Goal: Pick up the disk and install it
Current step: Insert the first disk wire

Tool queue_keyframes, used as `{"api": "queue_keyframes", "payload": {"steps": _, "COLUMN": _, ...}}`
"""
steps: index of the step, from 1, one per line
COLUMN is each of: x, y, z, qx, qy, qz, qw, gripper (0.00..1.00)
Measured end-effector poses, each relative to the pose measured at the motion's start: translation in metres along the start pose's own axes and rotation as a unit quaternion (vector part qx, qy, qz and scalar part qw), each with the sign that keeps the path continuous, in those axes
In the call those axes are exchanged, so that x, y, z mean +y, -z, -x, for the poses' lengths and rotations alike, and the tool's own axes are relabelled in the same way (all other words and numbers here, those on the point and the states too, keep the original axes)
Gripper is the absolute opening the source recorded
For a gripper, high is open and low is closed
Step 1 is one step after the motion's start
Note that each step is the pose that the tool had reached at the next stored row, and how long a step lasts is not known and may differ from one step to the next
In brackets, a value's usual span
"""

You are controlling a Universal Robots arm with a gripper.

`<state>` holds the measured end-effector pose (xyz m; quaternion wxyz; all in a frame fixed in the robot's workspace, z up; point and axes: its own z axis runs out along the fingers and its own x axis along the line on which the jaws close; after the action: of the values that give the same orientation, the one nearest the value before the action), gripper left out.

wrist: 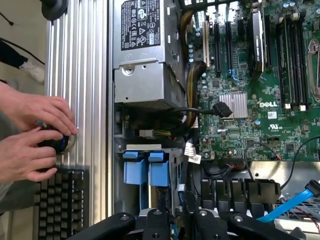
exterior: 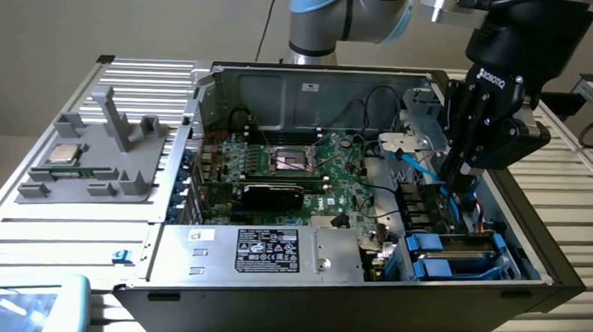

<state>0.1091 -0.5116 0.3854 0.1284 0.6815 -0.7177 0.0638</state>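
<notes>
The disk (exterior: 455, 254) lies in the drive bay at the front corner of the open computer case (exterior: 230, 88), on the exterior view's right, its bright blue bracket around a silver-grey top. In the wrist view, the disk's blue bracket tabs (wrist: 146, 169) stick out beside the case wall. My black gripper (exterior: 460, 181) hangs over the bay, a little above and behind the disk, pointing down. It looks open, with nothing between its fingers. The gripper's dark linkage (wrist: 176, 224) shows in the wrist view.
A silver power supply box (exterior: 263, 251) with a black label sits beside the bay. A blue cable (exterior: 416, 165) runs past the gripper. A CPU chip (exterior: 62, 154) rests on a grey fixture outside the case. A person's hands (wrist: 32, 135) rest by a keyboard (wrist: 60, 205).
</notes>
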Motion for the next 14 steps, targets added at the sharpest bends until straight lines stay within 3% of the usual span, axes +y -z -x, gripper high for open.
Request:
{"api": "queue_keyframes", "payload": {"steps": 2, "x": -0.0001, "y": -0.0011, "z": 0.002, "qx": 0.0074, "qy": 0.000, "qz": -0.0004, "qw": 1.0000, "gripper": 0.25}}
{"api": "queue_keyframes", "payload": {"steps": 4, "x": -0.0001, "y": -0.0026, "z": 0.004, "qx": 0.0124, "qy": 0.000, "qz": -0.0007, "qw": 0.9999, "gripper": 0.25}}
{"api": "queue_keyframes", "payload": {"steps": 10, "x": -0.0038, "y": -0.0114, "z": 0.010, "qx": 0.0149, "qy": 0.001, "qz": -0.0010, "qw": 0.9999, "gripper": 0.25}}
{"api": "queue_keyframes", "payload": {"steps": 14, "x": -0.0069, "y": -0.0124, "z": 0.008, "qx": 0.0160, "qy": 0.001, "qz": -0.0003, "qw": 0.9999, "gripper": 0.25}}
